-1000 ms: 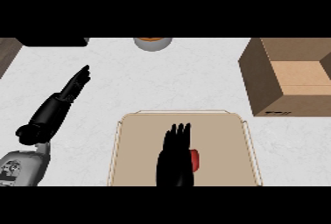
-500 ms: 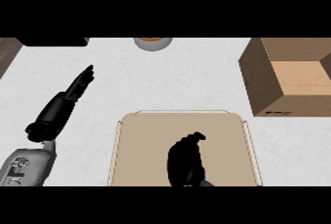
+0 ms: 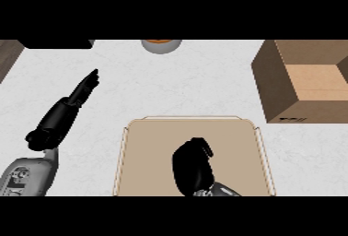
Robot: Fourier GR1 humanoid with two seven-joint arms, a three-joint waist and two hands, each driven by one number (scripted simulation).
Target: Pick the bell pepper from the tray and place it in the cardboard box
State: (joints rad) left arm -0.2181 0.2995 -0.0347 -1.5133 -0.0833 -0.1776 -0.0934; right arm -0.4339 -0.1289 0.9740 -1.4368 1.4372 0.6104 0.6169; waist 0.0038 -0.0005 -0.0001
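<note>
The beige tray (image 3: 139, 152) lies on the white counter at the lower middle. Over its centre my right hand (image 3: 192, 166) has its fingers curled down at the spot where the red bell pepper lay. The hand hides the pepper completely. The open cardboard box (image 3: 309, 85) stands at the upper right, apart from the tray. My left hand (image 3: 80, 91) rests open over the counter at the left, its straight fingers pointing away from me.
A grey bowl (image 3: 161, 45) holding something orange sits at the far edge, top centre. A black object (image 3: 55, 44) lies at the top left. A dark strip (image 3: 7, 57) runs along the counter's left edge. White counter separates tray and box.
My right hand's fingers went from straight beside the red pepper to curled over it, and the pepper has gone out of sight. The left arm shifted only slightly.
</note>
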